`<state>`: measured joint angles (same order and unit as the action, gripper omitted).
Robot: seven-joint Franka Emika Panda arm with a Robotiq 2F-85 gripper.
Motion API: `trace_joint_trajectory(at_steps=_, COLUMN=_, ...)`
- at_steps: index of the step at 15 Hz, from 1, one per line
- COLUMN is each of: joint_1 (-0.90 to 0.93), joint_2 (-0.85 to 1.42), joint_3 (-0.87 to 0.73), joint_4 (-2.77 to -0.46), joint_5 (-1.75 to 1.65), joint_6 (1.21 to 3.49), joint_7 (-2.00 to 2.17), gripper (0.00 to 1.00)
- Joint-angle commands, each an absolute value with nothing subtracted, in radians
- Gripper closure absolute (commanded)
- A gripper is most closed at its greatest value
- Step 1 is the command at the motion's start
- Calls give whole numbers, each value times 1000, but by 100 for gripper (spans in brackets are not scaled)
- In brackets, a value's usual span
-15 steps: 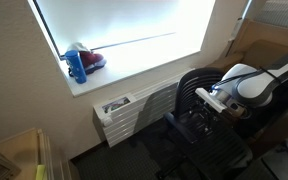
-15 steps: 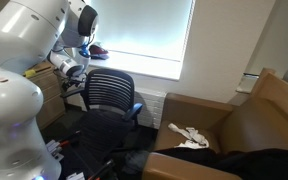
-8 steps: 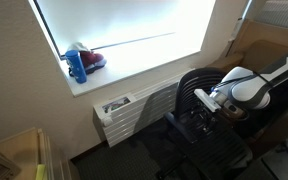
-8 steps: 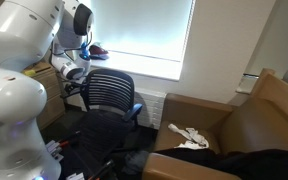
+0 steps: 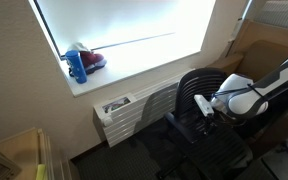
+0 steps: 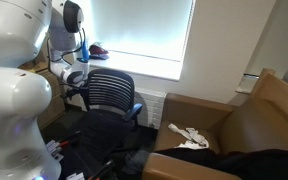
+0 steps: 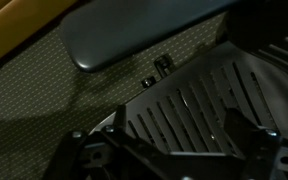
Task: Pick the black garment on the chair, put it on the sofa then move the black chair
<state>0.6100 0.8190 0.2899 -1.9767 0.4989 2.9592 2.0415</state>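
Note:
The black chair with a slatted back shows in both exterior views (image 5: 199, 95) (image 6: 111, 95). My gripper (image 5: 205, 106) (image 6: 74, 78) hangs by the chair's back. In the wrist view my gripper (image 7: 170, 140) is open; its dark fingers (image 7: 246, 130) stand wide apart with the slatted seat (image 7: 189, 95) between them. A chair armrest (image 7: 134, 30) lies above. A black garment (image 6: 239, 160) lies on the brown sofa (image 6: 269, 110) at the lower right.
A white radiator (image 5: 134, 110) stands under the bright window, with a blue bottle (image 5: 77, 66) and a red thing on the sill. A white crumpled item (image 6: 189, 135) lies on the sofa seat. A desk (image 6: 46, 95) stands to the left of the chair.
My arm has dropped a little and shifted towards the chair's back. The chair and the garment have not moved.

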Motion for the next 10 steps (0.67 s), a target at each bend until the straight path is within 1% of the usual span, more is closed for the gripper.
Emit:
trace_joint_trajectory(at_steps=1, joint_1=591, joint_2=789, joint_3=344, joint_4=-1990, joint_5=546, joint_6=3027, joint_7=2107, gripper=0)
trace_joint_trajectory(at_steps=4, joint_1=480, joint_2=756, joint_3=527, joint_4=-1999, joint_5=636, joint_6=3076, joint_7=2122, gripper=0)
trace_joint_trajectory(at_steps=7, joint_1=352, joint_2=801, joint_3=702, joint_4=-1958, joint_5=738, joint_6=3083, joint_7=2081, gripper=0)
trace_joint_trajectory(at_steps=8, joint_1=448, joint_2=771, joint_3=604, joint_4=-1961, joint_5=703, joint_6=3061, joint_7=2105, gripper=0)
trace_joint_trajectory(at_steps=10, joint_1=435, joint_2=764, joint_3=618, joint_4=-1958, joint_5=713, joint_6=3056, joint_7=2099, gripper=0)
